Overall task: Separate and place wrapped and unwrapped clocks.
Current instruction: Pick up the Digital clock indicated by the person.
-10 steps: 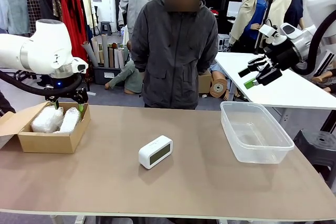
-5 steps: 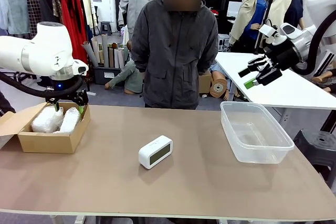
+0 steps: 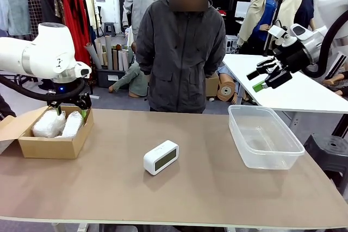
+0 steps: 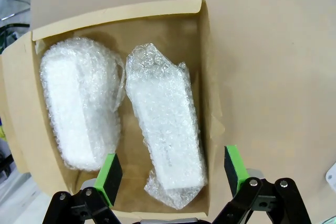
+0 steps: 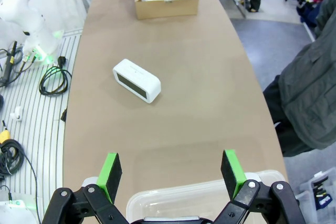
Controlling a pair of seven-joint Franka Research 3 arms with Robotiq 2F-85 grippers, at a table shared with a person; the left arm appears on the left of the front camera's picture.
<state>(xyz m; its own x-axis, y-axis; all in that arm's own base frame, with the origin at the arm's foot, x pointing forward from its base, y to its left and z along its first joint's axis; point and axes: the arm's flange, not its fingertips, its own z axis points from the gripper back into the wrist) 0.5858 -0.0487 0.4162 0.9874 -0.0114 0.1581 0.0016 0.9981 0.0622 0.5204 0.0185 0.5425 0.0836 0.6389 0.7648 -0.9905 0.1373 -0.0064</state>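
Left wrist view: left jaws wide, astride crinkly white plastic bundle [image 4: 167, 129] and brown cardboard box [image 4: 206, 66] wall (right jaws wide). Closing could pinch cardboard.

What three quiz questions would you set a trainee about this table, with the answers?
1. True or false: the two wrapped clocks lie side by side inside the cardboard box.
2. Where is the bare white clock?
A) inside the cardboard box
B) on the table, between the box and the clear tub
C) on the floor
3. Which claw hangs over the box, and are its jaws open or shut?

Key: 1 true. 2 B. 3 the left claw, open.
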